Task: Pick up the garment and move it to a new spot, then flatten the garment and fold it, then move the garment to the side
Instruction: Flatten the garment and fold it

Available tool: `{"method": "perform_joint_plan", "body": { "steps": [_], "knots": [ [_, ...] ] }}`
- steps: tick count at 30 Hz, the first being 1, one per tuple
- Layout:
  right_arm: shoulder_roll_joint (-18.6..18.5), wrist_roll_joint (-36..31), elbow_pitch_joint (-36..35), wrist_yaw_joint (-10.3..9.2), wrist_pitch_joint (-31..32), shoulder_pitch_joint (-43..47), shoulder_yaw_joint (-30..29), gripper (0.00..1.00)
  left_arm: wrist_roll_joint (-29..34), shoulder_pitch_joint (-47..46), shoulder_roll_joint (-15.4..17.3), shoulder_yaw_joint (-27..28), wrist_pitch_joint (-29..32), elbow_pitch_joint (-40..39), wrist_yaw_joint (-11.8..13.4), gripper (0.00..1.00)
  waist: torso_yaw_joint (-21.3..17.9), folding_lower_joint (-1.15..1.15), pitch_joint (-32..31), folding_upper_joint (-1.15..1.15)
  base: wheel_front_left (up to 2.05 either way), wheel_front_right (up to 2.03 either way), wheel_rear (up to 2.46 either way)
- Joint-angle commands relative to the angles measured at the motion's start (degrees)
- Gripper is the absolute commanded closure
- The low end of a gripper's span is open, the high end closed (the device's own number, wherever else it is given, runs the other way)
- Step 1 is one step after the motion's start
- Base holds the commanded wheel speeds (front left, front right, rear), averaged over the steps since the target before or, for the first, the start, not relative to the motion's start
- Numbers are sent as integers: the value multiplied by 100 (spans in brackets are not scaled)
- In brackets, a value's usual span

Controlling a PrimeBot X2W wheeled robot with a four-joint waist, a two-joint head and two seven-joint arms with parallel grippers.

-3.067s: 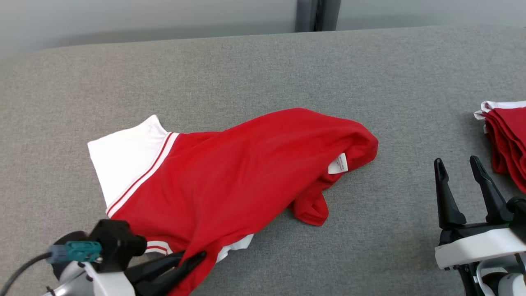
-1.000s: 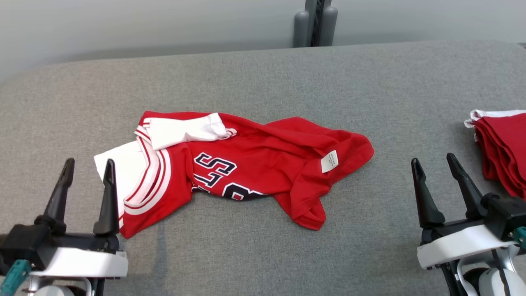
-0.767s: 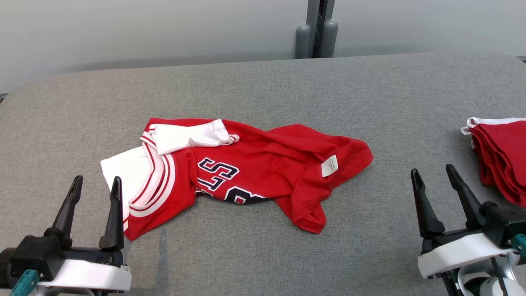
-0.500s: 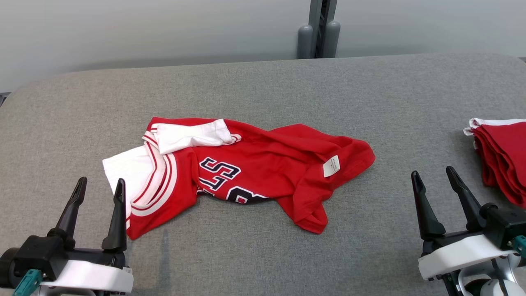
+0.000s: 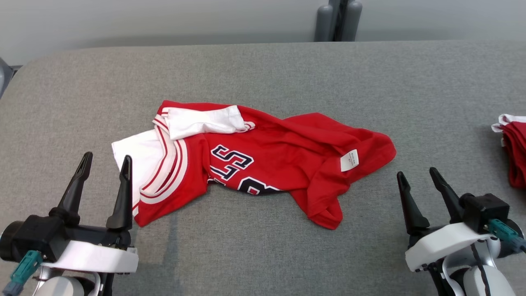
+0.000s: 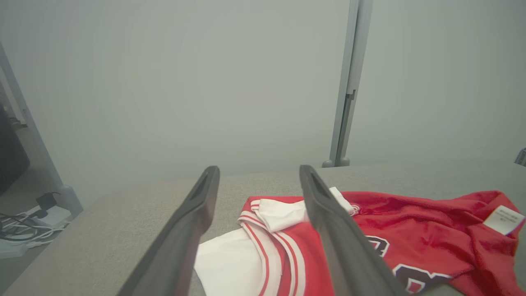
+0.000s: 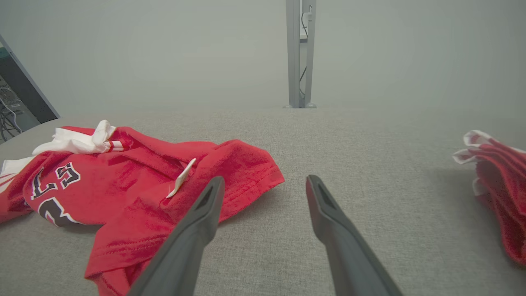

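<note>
Grey woven fabric covers the wide surface (image 5: 287, 70), which runs back to a pale wall at the top of the frame. A grey post (image 5: 337, 18) stands just behind its far edge.

Crumpled in the middle of the head view lies the red jersey (image 5: 296, 152), loose on the cloth. Its white sleeve (image 5: 203, 121) is folded over at the upper left of the heap. Striped trim (image 5: 166, 181) curves down the left side, and dark lettering (image 5: 232, 158) runs sideways across the chest. A small white tag (image 5: 349, 160) sticks out near the garment's right end.

The left end effector (image 5: 107, 157) sits at the lower left, its two dark fingers spread apart and holding nothing. One finger's tip overlaps the jersey's white left edge in the picture, though I cannot tell whether it touches. The right end effector (image 5: 416, 172), at the lower right, is likewise released and bare, near the jersey's right end but apart from it.

At the right edge of the frame lies a pile of folded red garments (image 5: 515, 156), well apart from the jersey.
</note>
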Motion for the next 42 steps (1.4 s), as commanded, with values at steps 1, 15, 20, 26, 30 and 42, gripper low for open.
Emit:
{"method": "perform_joint_plan", "body": {
  "steps": [1, 15, 20, 26, 30, 42],
  "knots": [
    [-23, 57, 169, -2, -55, -172, 57, 0, 22, -161, -7, 15, -36, -17, -58, 0, 150, 0, 191, 0, 0, 0, 0],
    [-30, 303, 1896, -2, -541, -1267, 519, 42, 159, -736, -173, 147, -103, 133, -408, 0, 562, 0, 743, 0, 0, 0, 0],
    [-207, 480, 1660, -2, -715, -1216, 760, 100, 246, -716, -264, 359, -103, 144, -475, 0, 490, 0, 719, 0, 0, 0, 0],
    [-485, 666, 649, -1, -351, -815, 822, 100, 356, -597, -354, 522, -104, 107, -534, 0, 301, 0, 638, 0, 0, 0, 0],
    [-590, 574, -146, -2, -72, -478, 630, 100, 425, -523, -401, 585, -104, 110, -559, 0, 187, 0, 572, 0, 0, 0, 0],
    [-160, 69, -1576, -2, 87, 59, 107, 0, 484, -208, -471, 571, -77, 195, -461, 0, -177, 0, 126, 0, 0, 0, 0]
  ]
}}
